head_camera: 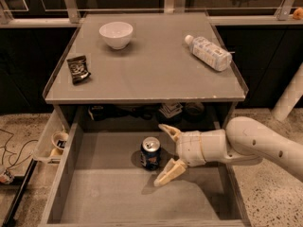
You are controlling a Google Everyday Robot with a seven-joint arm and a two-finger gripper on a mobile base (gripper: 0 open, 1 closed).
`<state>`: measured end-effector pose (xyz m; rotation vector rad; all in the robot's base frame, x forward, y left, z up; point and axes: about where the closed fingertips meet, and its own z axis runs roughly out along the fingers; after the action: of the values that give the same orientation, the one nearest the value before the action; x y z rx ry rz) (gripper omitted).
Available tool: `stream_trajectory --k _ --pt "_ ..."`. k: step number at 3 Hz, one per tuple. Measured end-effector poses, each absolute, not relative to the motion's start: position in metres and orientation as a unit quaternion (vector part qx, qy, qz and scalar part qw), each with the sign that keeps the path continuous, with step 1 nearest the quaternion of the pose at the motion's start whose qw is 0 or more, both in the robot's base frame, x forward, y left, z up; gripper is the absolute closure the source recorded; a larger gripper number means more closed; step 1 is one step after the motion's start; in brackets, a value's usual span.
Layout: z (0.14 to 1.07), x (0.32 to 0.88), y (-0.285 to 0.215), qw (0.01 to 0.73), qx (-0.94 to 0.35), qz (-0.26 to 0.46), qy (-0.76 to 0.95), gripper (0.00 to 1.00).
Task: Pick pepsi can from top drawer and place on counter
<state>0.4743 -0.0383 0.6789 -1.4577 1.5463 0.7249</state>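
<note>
Setting: speckled beige floor (265, 197) and dark cabinet fronts surround a grey unit, seen from above and in front.
Pepsi can: the pepsi can (150, 152) stands upright on the flat floor of the top drawer (94, 193), about mid-width and toward the far half, silver top and pull tab facing up. Upright and with free space around it, it offers its sides to a side-on grasp.
Gripper: the gripper (165, 152) reaches in from the right, just beside the can on its right. Its two pale fingers are spread wide, one tip on the far side and one on the near side of the can's right flank, and nothing is held. The spread looks wider than the can, probably so the fingers can slide around it before closing.
Arm: the white arm (265, 148) comes in low over the drawer's right wall, which keeps the fingers level with the can's body.
Counter: the counter (151, 65) lies above and beyond the drawer; bare space in its middle looks suited to setting the can down.
On the counter: a white bowl (116, 33) far left, a dark snack packet (78, 68) at the left edge, and a clear plastic bottle (208, 52) lying on its side far right.
Side bin: a small pale bin (53, 143) with a cup hangs left of the drawer.
</note>
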Motion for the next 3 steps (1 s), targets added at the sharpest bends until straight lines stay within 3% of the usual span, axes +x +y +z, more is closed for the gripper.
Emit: stream_trajectory --k 2,3 --pt "0.667 0.481 -0.016 0.437 -0.567 0.323 0.619 0.00" --pt "0.667 0.481 -0.016 0.437 -0.567 0.323 0.619 0.19"
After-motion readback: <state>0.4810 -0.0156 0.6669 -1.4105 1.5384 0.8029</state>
